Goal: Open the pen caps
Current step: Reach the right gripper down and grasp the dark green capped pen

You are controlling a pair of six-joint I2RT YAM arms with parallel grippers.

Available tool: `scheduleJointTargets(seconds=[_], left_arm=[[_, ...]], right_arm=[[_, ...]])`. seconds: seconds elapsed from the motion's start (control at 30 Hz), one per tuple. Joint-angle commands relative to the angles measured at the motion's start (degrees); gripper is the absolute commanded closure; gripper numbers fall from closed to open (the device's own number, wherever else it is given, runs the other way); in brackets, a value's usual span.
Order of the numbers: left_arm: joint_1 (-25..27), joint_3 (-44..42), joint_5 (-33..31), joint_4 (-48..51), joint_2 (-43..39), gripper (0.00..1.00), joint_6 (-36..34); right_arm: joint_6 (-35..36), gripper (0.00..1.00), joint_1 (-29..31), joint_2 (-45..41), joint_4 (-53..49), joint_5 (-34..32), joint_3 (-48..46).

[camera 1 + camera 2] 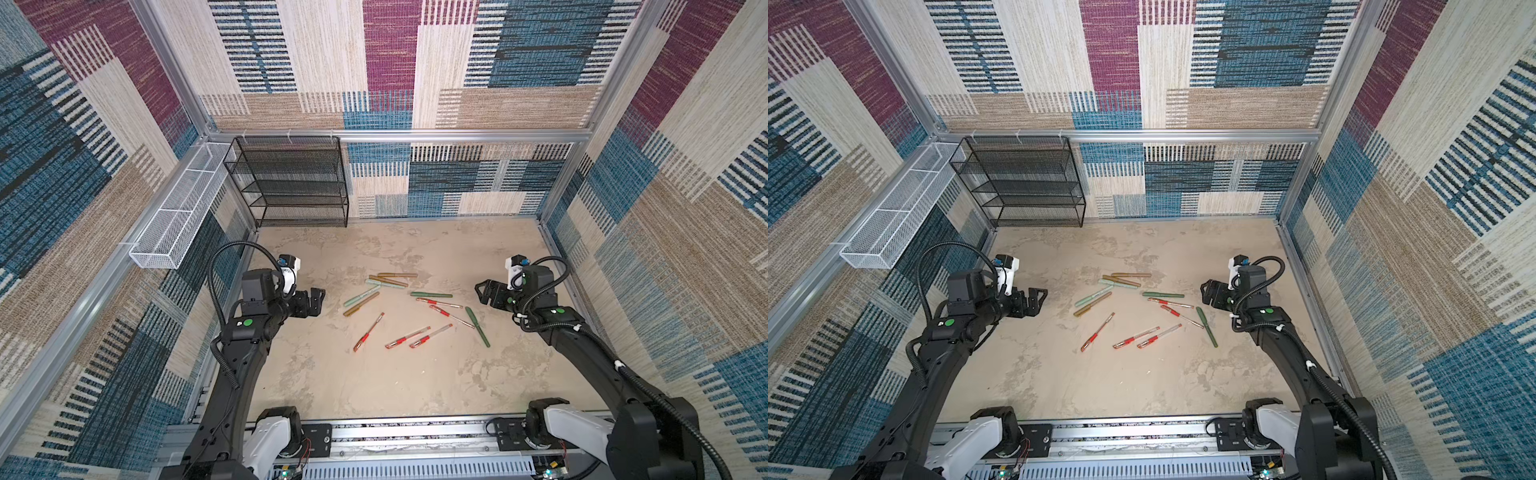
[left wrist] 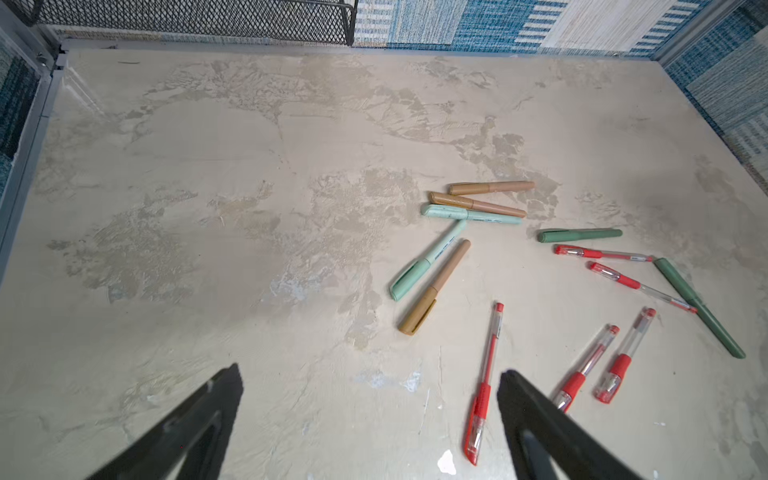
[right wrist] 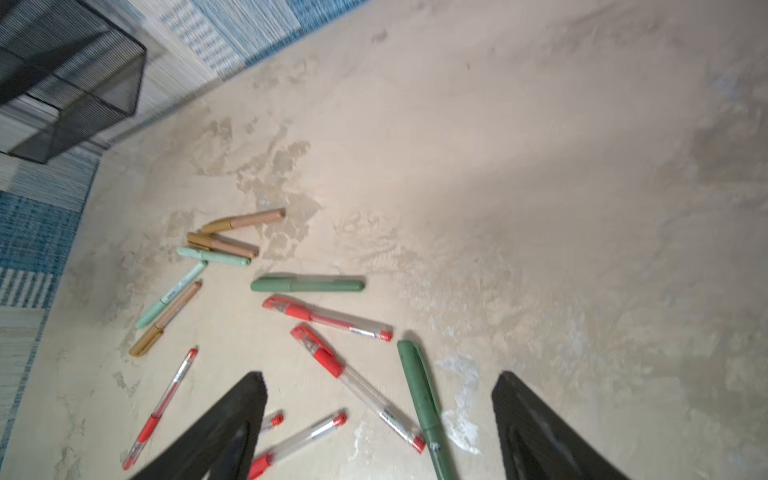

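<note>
Front edge first: the metal rail (image 1: 415, 434) with both arm bases mounted on it, then the beige table (image 1: 374, 386). Twelve pens (image 1: 369, 332) are scattered mid-table between the two arms, and all the pen caps (image 2: 409, 279) are still on: three brown, two mint, two dark green, five clear ones with red bits. The left gripper (image 1: 320, 300) sits off to the left of the pile, jaws spread wide, nothing in them. In its wrist view a red pen (image 2: 482, 399) shows right next to one finger. The right gripper (image 1: 481, 294) is on the other side, also gaping and holding nothing, and in its wrist view a dark green pen (image 3: 422, 399) on the table below shows between its fingers. The black mesh shelf (image 1: 291, 183) stands at the back, with the white basket (image 1: 174, 224) on the left wall
</note>
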State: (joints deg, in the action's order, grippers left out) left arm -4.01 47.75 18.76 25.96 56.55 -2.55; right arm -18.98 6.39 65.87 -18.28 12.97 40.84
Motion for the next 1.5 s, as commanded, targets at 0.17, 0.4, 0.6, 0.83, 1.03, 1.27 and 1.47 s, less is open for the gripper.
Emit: scheduleJointTargets(seconds=[0.17, 0.4, 0.6, 0.83, 1.03, 1.27, 1.47], left_arm=[[0.3, -0.2, 0.6, -0.4, 0.5, 0.00, 1.4], [0.9, -0.3, 0.4, -0.6, 1.5, 0.00, 1.6], [1.0, -0.3, 0.3, -0.4, 1.5, 0.01, 1.7], [1.4, -0.2, 0.1, -0.1, 1.0, 0.01, 1.7], [1.9, -0.1, 0.5, -0.3, 0.7, 0.01, 2.0], [2.2, 0.4, 0.6, 0.2, 0.0, 0.01, 2.3], [2.4, 0.9, 1.3, 0.6, -0.4, 0.01, 2.6]], right_arm=[[2.4, 0.34, 4.2, 9.6, -12.3, -5.6, 2.9], [2.4, 0.56, 5.5, 17.1, -13.7, -5.0, 3.9], [2.0, 0.61, 5.6, 18.7, -13.0, -6.5, 3.5], [1.3, 0.70, 5.7, 21.2, -12.4, -8.1, 3.0], [-0.2, 0.82, 5.7, 20.2, -11.3, -12.0, 2.1], [-1.1, 0.74, 5.8, 16.5, -12.8, -11.3, 1.5], [-1.2, 0.81, 7.1, 18.9, -13.0, -11.9, 1.6]])
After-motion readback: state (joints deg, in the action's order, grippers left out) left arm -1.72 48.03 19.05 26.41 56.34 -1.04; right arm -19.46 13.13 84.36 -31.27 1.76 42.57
